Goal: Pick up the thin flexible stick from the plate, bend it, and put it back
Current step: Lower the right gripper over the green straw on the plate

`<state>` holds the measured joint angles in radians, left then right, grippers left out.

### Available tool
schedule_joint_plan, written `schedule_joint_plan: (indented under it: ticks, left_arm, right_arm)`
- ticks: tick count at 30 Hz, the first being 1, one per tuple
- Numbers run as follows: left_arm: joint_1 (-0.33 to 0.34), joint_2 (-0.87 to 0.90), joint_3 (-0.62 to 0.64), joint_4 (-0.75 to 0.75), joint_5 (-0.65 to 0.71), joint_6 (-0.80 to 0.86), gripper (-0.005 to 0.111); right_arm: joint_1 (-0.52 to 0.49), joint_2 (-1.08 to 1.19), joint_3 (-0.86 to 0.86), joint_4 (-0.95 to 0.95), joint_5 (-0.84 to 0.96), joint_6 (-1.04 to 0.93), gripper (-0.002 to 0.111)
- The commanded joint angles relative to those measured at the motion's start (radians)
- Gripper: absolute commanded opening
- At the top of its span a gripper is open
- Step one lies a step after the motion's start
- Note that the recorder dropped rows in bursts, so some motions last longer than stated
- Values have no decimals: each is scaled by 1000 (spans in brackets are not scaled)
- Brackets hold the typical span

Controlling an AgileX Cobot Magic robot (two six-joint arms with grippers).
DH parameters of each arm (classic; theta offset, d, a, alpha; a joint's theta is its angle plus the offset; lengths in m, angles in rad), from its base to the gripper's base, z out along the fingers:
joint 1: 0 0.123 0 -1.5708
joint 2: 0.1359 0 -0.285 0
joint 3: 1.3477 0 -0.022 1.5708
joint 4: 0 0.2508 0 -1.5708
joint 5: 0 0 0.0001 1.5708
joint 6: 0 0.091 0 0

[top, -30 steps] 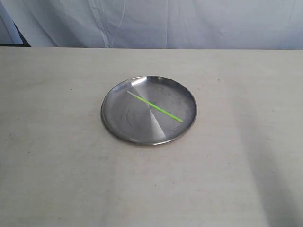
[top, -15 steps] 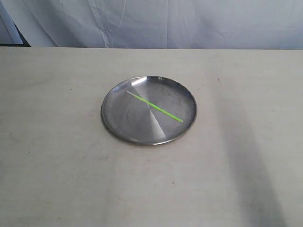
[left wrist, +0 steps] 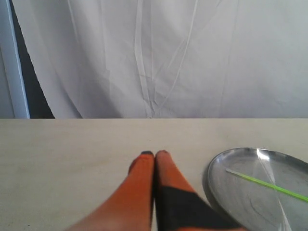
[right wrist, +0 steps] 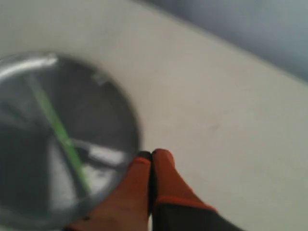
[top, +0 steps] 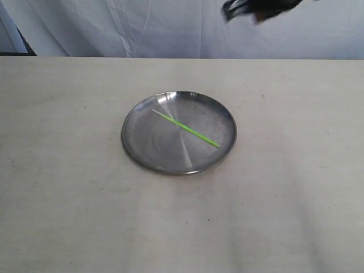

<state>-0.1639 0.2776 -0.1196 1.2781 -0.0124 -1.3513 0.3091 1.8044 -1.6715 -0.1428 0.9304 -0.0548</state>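
Note:
The round silver plate (top: 142, 145) rests in the middle of the pale table. The thin neon-green stick (top: 190, 131) lies straight across it, its whitish end toward the back left. In the exterior view my right gripper (top: 227, 12) shows as a dark blur high above the plate's far right side. Its wrist view has orange fingers pressed together, the right gripper (right wrist: 151, 154) shut and empty over the table beside the plate (right wrist: 110, 110), with the stick (right wrist: 60, 137) blurred. My left gripper (left wrist: 154, 154) is shut and empty, apart from the plate (left wrist: 216, 168) and stick (left wrist: 269, 184).
A white cloth backdrop (top: 170, 28) hangs behind the table's far edge. A dark gap (top: 23, 48) shows at the back left corner. Bare table surface surrounds the plate on all sides.
The right arm has come into the exterior view at the top, moving fast and blurred. Its shadow on the table's right side has shifted. Plate and stick have not moved.

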Motion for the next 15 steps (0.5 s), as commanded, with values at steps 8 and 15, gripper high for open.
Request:
schedule_joint_plan:
  ticks: [8,15]
  left_arm:
    - [2,-3,-1,-2,6,-5,0]
    - [2,-3,-1,-2,6,-5,0]
  right_arm:
    - [41,436,-221,225,193,-235,23]
    - [42,474,-219,227,240,-267,54]
